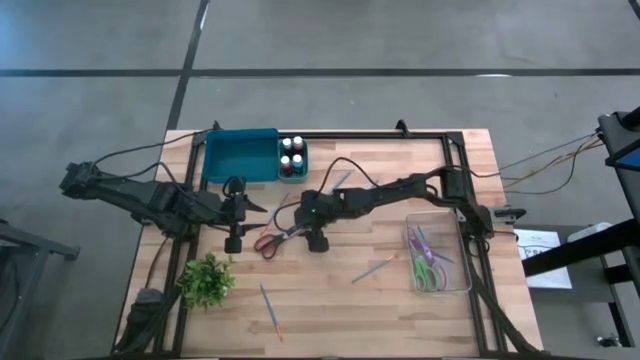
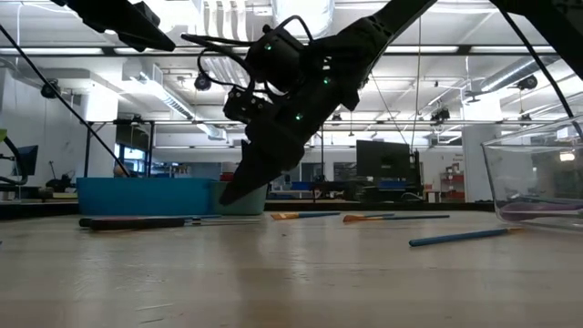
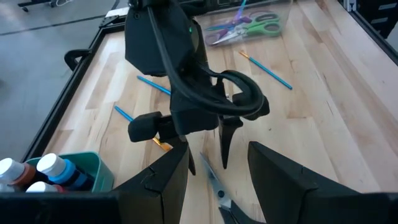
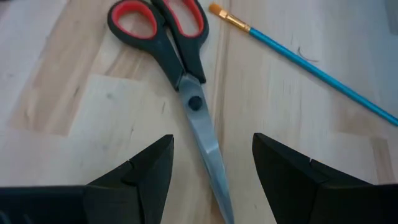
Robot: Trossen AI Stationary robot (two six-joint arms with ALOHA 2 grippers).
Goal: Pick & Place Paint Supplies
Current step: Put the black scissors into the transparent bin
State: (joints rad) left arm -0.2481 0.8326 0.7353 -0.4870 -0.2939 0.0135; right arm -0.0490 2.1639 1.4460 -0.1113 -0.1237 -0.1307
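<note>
Several thin blue paintbrushes lie flat on the wooden table: one (image 1: pixel 372 268) right of centre, one (image 1: pixel 270 312) near the front edge, one (image 4: pixel 305 62) beside the red-handled scissors (image 4: pixel 186 81). My right gripper (image 4: pixel 211 168) is open and slants down over the scissors. Its fingers stand on either side of the blades (image 4: pixel 208 149) without touching them. My left gripper (image 3: pixel 217 174) hangs open above the table's left part, facing the right gripper (image 3: pixel 205 149), with nothing between its fingers.
A teal bin (image 1: pixel 240 155) and paint bottles (image 1: pixel 292 155) stand at the far left. A clear container (image 1: pixel 437 258) with purple and green scissors sits at the right. A small green plant (image 1: pixel 205 280) is at the near left. Bare wood lies at the near centre.
</note>
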